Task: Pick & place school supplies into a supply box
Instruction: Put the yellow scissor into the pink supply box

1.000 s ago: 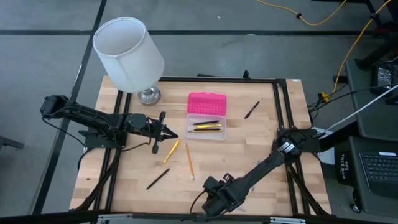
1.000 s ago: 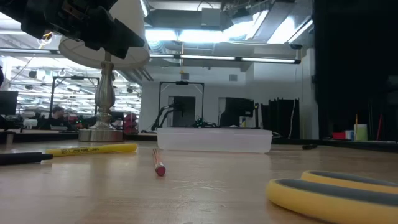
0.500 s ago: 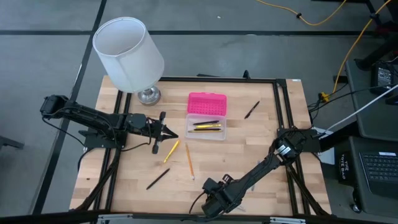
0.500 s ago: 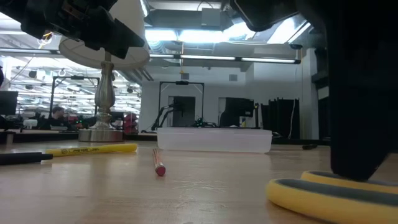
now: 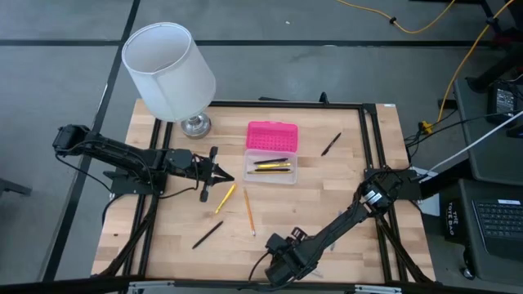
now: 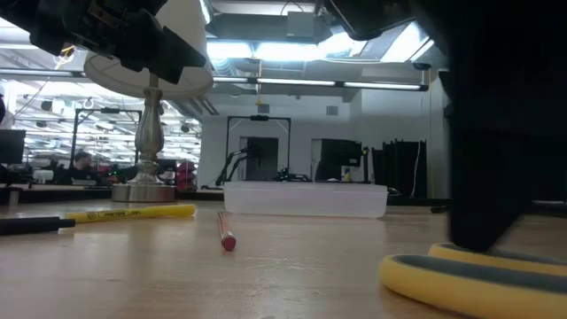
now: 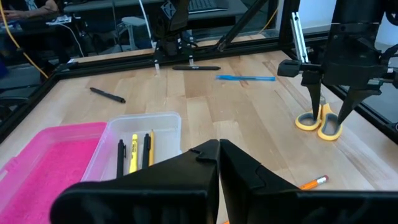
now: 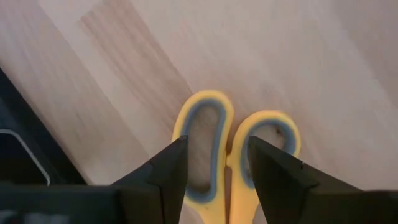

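Grey floor (image 5: 65, 82) around the table, ceiling lights (image 6: 292, 49) beyond

The right gripper (image 7: 329, 102) is now lower over the yellow-handled scissors (image 6: 478, 270) than one second ago. In the low view its dark body fills the space just above the scissors' handles, and its open fingers (image 8: 171, 165) straddle them.
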